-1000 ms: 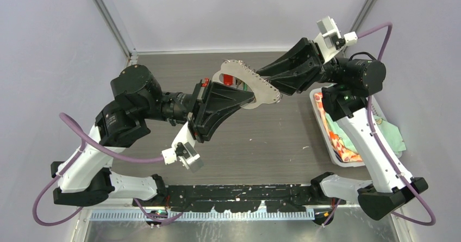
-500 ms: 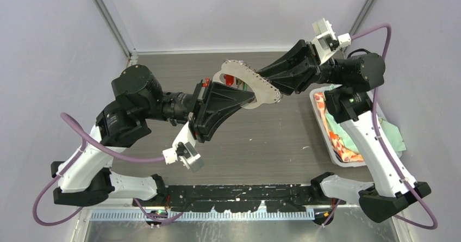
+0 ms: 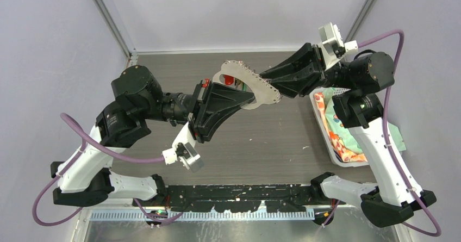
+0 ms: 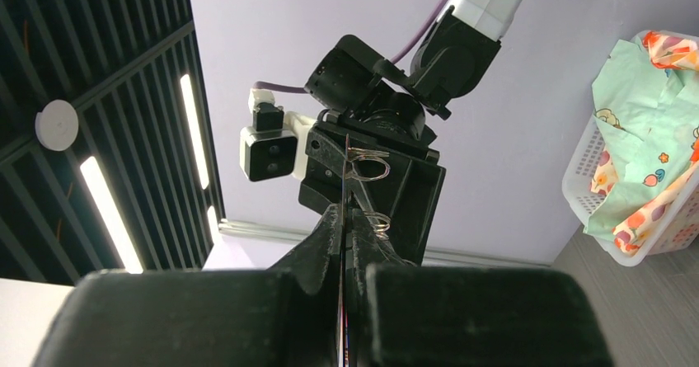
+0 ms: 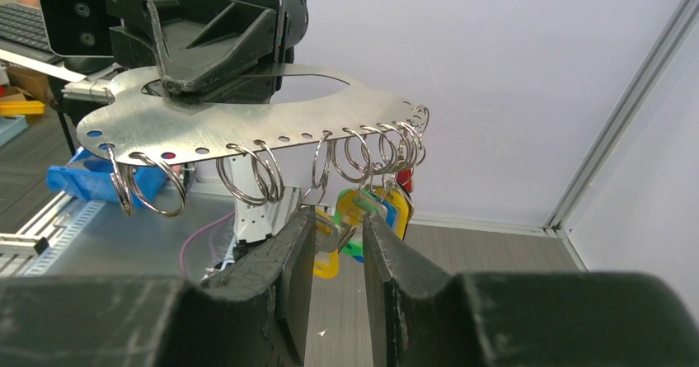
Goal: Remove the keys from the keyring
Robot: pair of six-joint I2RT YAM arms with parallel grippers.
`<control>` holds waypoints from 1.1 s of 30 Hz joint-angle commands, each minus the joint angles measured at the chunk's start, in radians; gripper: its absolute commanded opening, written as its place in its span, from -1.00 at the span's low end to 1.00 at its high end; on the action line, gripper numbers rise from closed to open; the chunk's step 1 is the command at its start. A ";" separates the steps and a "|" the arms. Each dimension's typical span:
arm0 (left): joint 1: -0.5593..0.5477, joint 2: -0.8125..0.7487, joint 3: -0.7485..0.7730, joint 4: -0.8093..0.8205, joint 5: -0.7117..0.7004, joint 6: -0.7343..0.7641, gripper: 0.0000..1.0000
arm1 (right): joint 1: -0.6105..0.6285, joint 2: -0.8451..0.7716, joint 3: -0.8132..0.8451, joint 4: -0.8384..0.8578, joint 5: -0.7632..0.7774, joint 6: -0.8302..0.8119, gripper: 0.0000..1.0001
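Note:
The keyring (image 3: 260,90) is a flat silvery plate held in the air over the table's middle. My left gripper (image 3: 245,98) is shut on its near edge. In the left wrist view (image 4: 343,228) the plate shows edge-on as a thin line (image 4: 345,177). In the right wrist view the plate (image 5: 247,124) carries several wire rings along its holed edge. The keys (image 5: 363,210), with yellow, green, blue and red heads, hang from the rings at the right. My right gripper (image 5: 338,233) is open just below the plate, its fingers either side of a yellow-headed key (image 5: 327,261). It also shows in the top view (image 3: 267,83).
A white basket (image 3: 322,128) of coloured cloths stands at the table's right side, under my right arm. It also shows in the left wrist view (image 4: 614,239). A blue bin (image 5: 76,179) lies beyond the table's near edge.
My right arm's wrist and elbow have shifted a little to the right, with its gripper staying at the plate's holed edge. My left arm and the plate have not moved.

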 commanded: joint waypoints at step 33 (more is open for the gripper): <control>-0.003 -0.006 -0.020 0.090 0.001 -0.001 -1.00 | 0.004 0.009 0.045 0.101 -0.007 0.109 -0.34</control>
